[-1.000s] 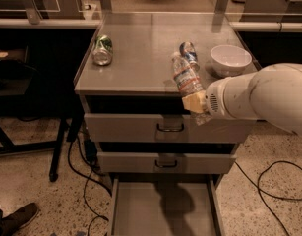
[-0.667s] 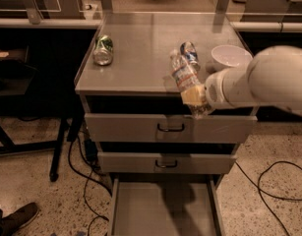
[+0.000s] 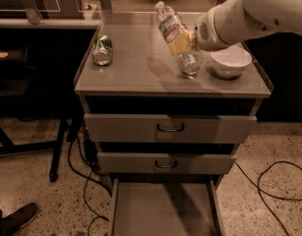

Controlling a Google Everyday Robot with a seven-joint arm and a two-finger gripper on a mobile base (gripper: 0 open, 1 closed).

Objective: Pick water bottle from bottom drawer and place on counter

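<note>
Camera view, upper right of centre: my hand point(image 3: 183, 43) grips the water bottle point(image 3: 168, 21) and holds it tilted over the surface point(image 3: 135, 77), cap pointing to the upper left. At bottom centre the bottom drawer point(image 3: 160, 211) is pulled open. A white bowl point(image 3: 230, 61) sits just right of my hand.

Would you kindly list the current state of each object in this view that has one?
water bottle, tilted, held above the counter
end effector, shut on the water bottle, over the counter's right side
green can, lying on its side on the counter
white bowl, upright
bottom drawer, pulled open
two upper drawers, shut
</note>
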